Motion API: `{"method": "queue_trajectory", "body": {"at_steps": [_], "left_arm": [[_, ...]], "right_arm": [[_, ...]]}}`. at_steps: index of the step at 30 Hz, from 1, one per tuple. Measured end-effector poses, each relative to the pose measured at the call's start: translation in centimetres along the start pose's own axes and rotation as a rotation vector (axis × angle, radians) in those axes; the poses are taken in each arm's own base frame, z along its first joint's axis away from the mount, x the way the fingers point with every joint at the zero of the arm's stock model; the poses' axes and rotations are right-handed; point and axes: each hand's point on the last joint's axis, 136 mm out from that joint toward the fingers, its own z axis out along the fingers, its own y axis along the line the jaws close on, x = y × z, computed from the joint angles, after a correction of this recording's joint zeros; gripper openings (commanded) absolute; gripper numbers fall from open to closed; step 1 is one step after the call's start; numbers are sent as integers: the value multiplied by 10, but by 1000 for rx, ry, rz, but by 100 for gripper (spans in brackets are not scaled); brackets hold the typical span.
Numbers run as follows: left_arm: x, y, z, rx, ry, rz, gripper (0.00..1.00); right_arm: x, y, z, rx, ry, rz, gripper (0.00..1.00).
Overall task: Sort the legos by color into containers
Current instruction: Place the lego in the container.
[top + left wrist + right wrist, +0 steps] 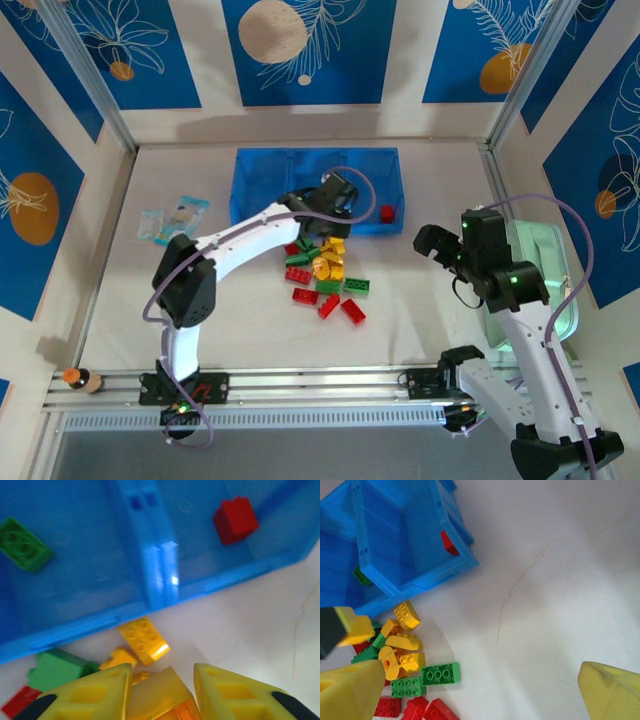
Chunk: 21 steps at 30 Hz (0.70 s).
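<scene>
My left gripper (162, 672) is shut on a yellow lego (159, 697), just off the near wall of the blue tray (160, 575). From above, that gripper (322, 222) hangs between the tray (270, 180) and the pile of legos (325, 275). One compartment holds a green lego (22, 544) and the neighbouring one a red lego (235, 519). A yellow brick (144, 640) lies on the table by the wall. My right gripper (435, 245) stands open and empty to the right of the pile, over bare table (480, 690).
A mint-green case (540, 270) lies at the right under the right arm. A pale blue packet (172, 217) sits at the left. In the right wrist view red, green and yellow bricks (402, 655) cluster by the tray's corner (420, 582).
</scene>
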Motion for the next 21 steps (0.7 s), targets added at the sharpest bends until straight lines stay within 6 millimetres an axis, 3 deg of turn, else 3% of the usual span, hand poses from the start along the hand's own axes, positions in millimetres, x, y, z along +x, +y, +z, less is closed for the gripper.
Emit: {"method": "queue_trajectory", "body": {"at_steps": [5,10,14,17,21], "left_arm": [[-28,60,-20,-60,-50,-70,35],[-61,136,-43,-139,-120,-168,35],[-69,182,-48,-187,-132,-223,35],[-68,208,-46,-208,-113,-255,35],[-62,223,-31,-201,-72,-269,36]], "right_arm": [[8,1,6,-13,31,2,99],[20,3,13,-29,80,-11,100],[30,10,20,-43,129,-38,100],[42,17,30,-50,184,-72,98],[61,25,40,-59,263,-121,97]]}}
